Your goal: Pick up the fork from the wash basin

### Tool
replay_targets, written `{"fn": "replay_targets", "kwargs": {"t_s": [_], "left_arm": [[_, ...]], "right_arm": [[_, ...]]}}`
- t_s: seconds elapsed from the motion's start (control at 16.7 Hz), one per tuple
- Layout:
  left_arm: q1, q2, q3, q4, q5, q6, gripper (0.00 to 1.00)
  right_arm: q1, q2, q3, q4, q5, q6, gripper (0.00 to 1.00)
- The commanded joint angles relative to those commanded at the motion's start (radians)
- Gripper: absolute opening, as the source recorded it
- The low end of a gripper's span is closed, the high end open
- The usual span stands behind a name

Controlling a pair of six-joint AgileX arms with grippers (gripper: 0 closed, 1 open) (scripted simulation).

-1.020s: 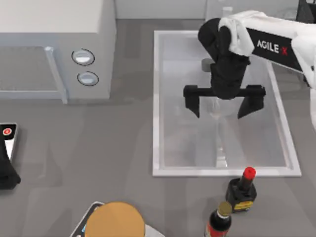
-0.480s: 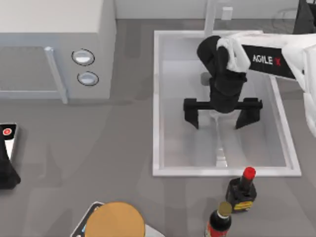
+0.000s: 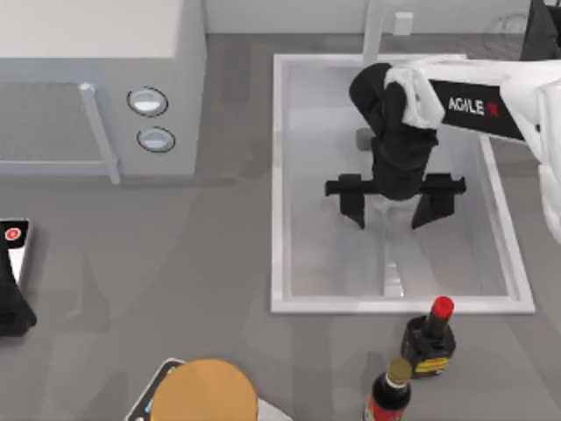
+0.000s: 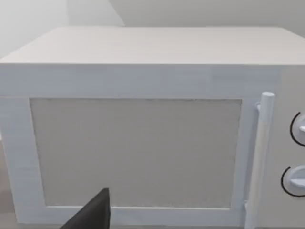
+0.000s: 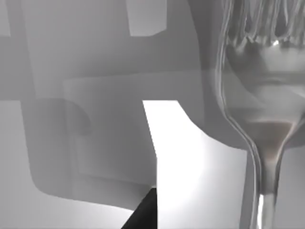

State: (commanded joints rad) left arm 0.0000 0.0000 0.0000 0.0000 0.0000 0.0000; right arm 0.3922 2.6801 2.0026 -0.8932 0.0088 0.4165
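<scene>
My right gripper hanging low inside wash basin, jaws spread, straddling fork lying on basin floor; basin walls well apart either side. Left gripper idling at worktop's left edge.

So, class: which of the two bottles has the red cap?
The squat dark bottle nearest the wash basin; the other bottle, at the front edge, has a tan cap.
</scene>
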Motion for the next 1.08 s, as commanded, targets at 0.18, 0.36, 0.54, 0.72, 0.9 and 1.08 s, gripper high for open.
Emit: {"fn": "replay_targets", "kwargs": {"t_s": [0.18, 0.36, 0.54, 0.72, 0.9, 1.08], "left_arm": [[0.0, 0.0, 0.0, 0.0, 0.0, 0.0, 1.0], [0.0, 0.0, 0.0, 0.0, 0.0, 0.0, 1.0], [0.0, 0.0, 0.0, 0.0, 0.0, 0.0, 1.0], [0.0, 0.0, 0.0, 0.0, 0.0, 0.0, 1.0], [0.0, 0.0, 0.0, 0.0, 0.0, 0.0, 1.0], [0.0, 0.0, 0.0, 0.0, 0.0, 0.0, 1.0]], "right_arm": [[0.0, 0.0, 0.0, 0.0, 0.0, 0.0, 0.17], [0.0, 0.0, 0.0, 0.0, 0.0, 0.0, 0.0], [0.0, 0.0, 0.0, 0.0, 0.0, 0.0, 0.0], [0.0, 0.0, 0.0, 0.0, 0.0, 0.0, 0.0], [-0.004, -0.046, 0.012, -0.017, 0.017, -0.011, 0.0], [-0.003, -0.058, 0.074, -0.087, 0.016, -0.01, 0.0]]}}
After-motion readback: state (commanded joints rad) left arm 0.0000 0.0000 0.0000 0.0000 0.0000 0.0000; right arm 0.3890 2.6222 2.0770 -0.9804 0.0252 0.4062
